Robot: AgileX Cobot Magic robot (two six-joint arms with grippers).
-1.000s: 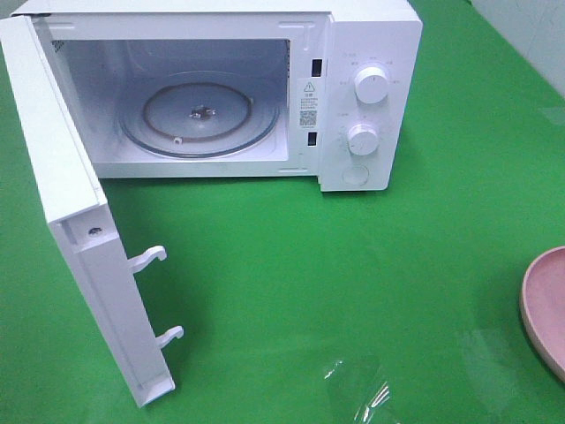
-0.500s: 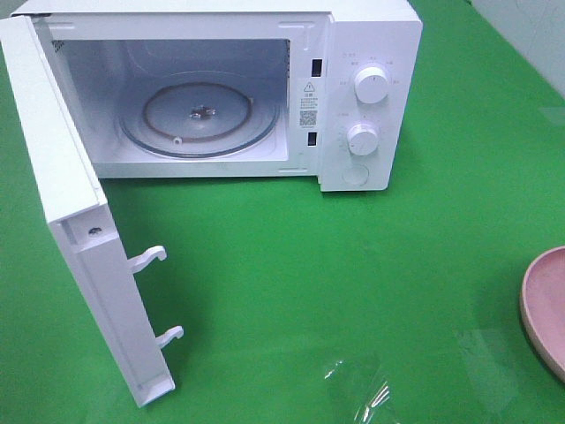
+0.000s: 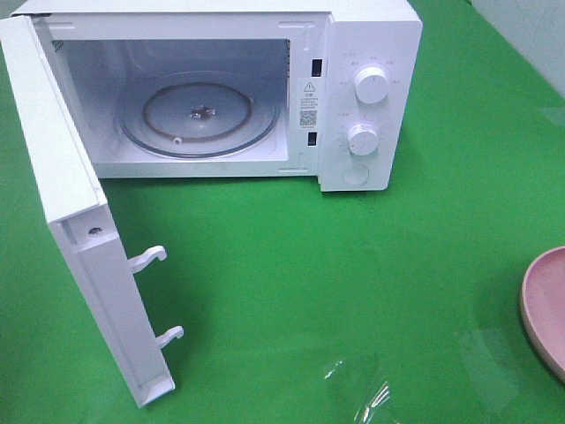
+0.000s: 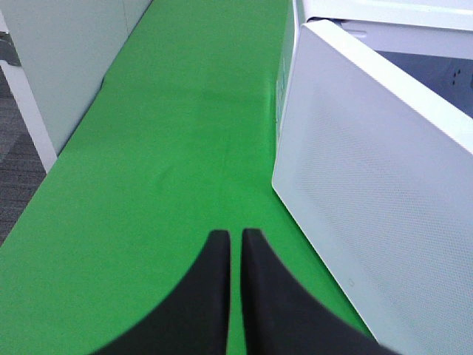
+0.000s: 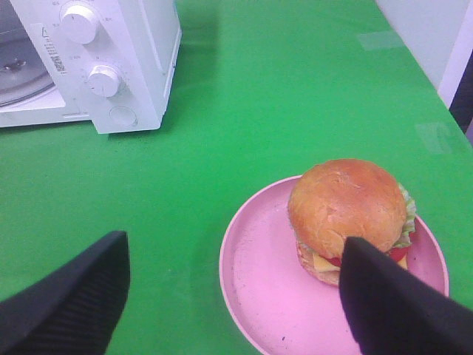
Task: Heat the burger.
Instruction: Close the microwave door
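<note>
**A:** Where is there room right now?

**B:** Plenty in the middle. The green surface [image 3: 353,265] lies bare between the microwave [image 3: 371,97] at the back and the pink plate [image 3: 549,309], which is cut off by the right edge of the high view. The microwave door [image 3: 79,256] is swung wide open toward the front on the left, its two latch hooks sticking out. Inside, the glass turntable [image 3: 199,119] sits bare.

**A:** And your jaws?

**B:** My left gripper [image 4: 235,244] has its jaws pressed together on nothing, hovering over the green strip just beside the outer face of the open door [image 4: 384,214]. A pale wall [image 4: 66,66] borders that strip on the far side. My right gripper [image 5: 236,296] has its jaws spread wide, nothing between them.

**A:** The burger?

**B:** The burger [image 5: 344,211] sits upright on the plate [image 5: 266,274], off-centre, toward the back. One of my right fingers [image 5: 392,303] overlaps it in the wrist view; I can't tell whether it touches. The control knobs [image 5: 92,48] face the open stretch of surface.
</note>
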